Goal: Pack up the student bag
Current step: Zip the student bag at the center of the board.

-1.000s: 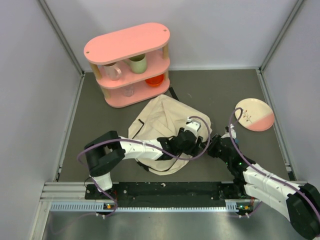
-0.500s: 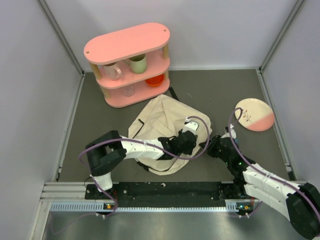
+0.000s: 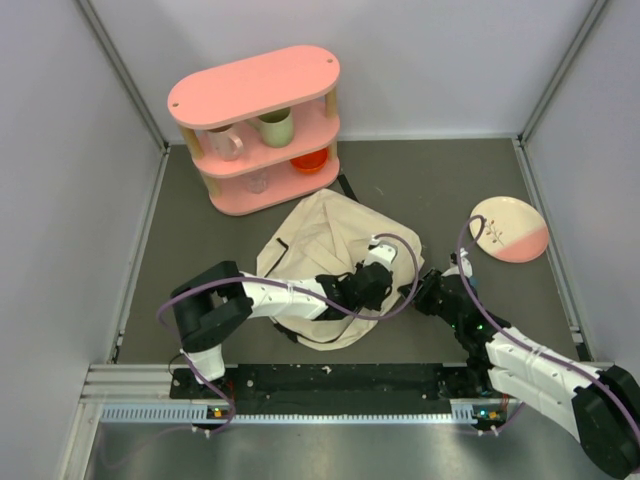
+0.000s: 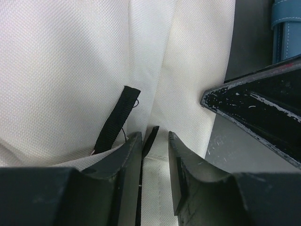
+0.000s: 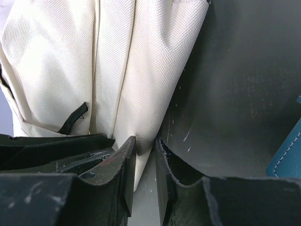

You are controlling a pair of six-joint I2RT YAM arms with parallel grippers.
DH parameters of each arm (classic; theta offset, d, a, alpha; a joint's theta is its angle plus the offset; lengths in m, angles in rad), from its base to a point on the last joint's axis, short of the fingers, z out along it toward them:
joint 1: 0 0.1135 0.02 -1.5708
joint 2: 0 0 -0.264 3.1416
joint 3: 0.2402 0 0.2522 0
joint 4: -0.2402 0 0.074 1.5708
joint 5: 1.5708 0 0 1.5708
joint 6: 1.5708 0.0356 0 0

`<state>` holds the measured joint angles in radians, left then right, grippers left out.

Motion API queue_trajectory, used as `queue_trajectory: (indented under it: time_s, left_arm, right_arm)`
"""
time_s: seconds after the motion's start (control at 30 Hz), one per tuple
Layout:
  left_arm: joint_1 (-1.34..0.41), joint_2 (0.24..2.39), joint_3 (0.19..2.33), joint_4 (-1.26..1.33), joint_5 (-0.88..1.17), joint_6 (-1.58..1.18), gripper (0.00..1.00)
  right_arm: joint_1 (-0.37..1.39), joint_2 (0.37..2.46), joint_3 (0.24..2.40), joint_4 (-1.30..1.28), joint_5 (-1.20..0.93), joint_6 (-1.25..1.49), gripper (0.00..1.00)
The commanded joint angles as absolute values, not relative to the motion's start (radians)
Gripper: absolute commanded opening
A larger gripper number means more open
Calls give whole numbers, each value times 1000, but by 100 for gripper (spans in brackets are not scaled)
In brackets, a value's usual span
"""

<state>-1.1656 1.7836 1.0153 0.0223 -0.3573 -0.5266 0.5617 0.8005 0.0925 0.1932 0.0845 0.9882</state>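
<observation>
Open mat (image 3: 440, 180) is left between the pink shelf (image 3: 265, 130) and the plate (image 3: 510, 228), and along the left wall (image 3: 70, 200) beside the student bag (image 3: 315, 235). The bag's near right edge is crowded by the left gripper (image 4: 154, 141) and the right gripper (image 5: 146, 146), set close together, with fabric between the jaws of each. The shelf is set close to the back wall (image 3: 420, 60).

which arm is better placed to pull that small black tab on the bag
Left, probably: the left gripper straddles the small black tab on the student bag, jaws nearly closed. The right gripper straddles a fold at the bag's edge, likely to steady it.
</observation>
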Motion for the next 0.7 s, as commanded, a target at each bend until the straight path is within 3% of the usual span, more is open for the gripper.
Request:
queue_trajectory:
  time_s: [0.0,0.5,0.67]
  left_arm:
    - [-1160,1804,997,14,-357,-506,36]
    - [-1155,1838,993,14,-292,-459,25]
    - [-1154,1845,985,18,-265,-460,15]
  right_arm:
    - [560,801,129,219,84,980,23]
    - [560,801,132,218,89,979,23]
    - [558,802,133,218,87,979,23]
